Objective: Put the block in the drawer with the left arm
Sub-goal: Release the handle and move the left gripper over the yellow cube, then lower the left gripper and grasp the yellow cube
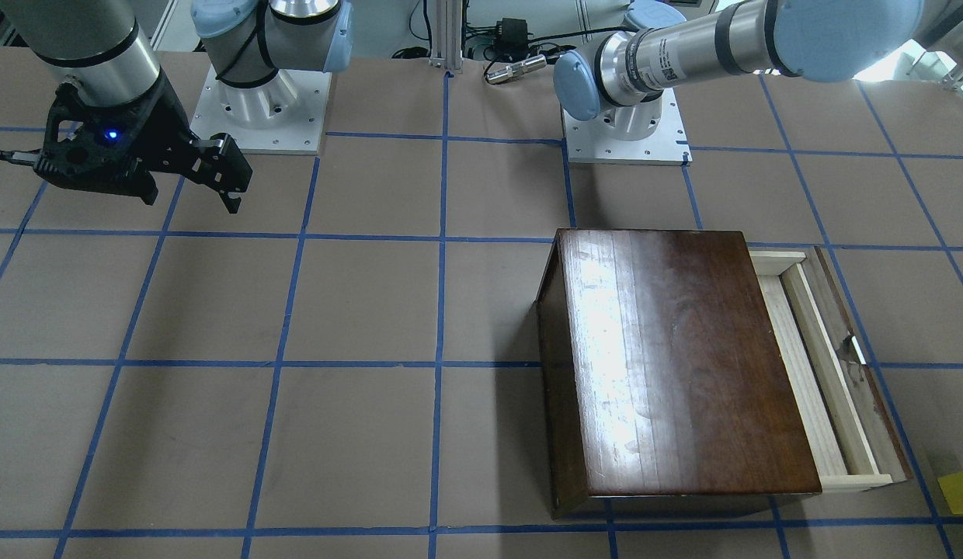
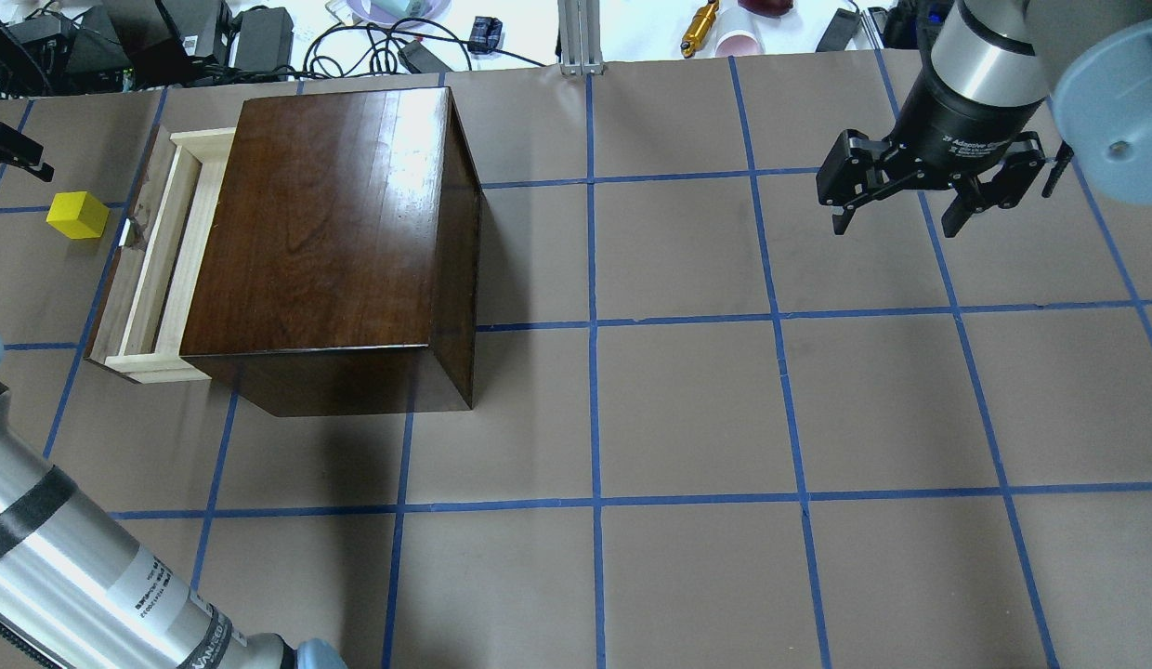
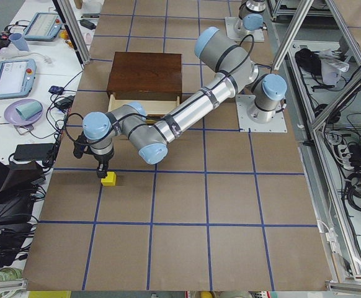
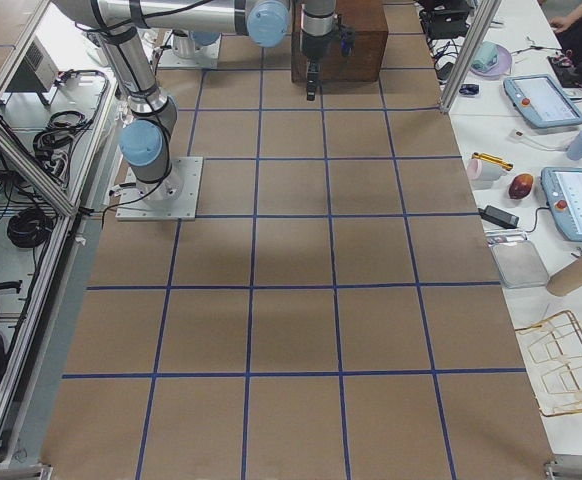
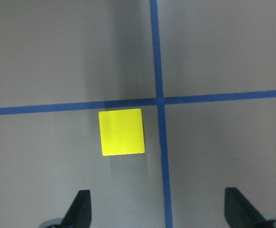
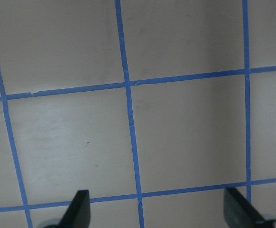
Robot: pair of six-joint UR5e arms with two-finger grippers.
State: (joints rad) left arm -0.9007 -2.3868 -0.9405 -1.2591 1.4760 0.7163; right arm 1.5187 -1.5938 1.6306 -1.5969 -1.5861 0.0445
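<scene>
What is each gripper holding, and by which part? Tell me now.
Nothing is held. The left gripper is open above the yellow block, which lies free on the table. The right gripper is open too, far from it.

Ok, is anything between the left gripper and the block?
No. The left wrist view shows only bare table and blue tape lines between the open left gripper and the block.
</scene>
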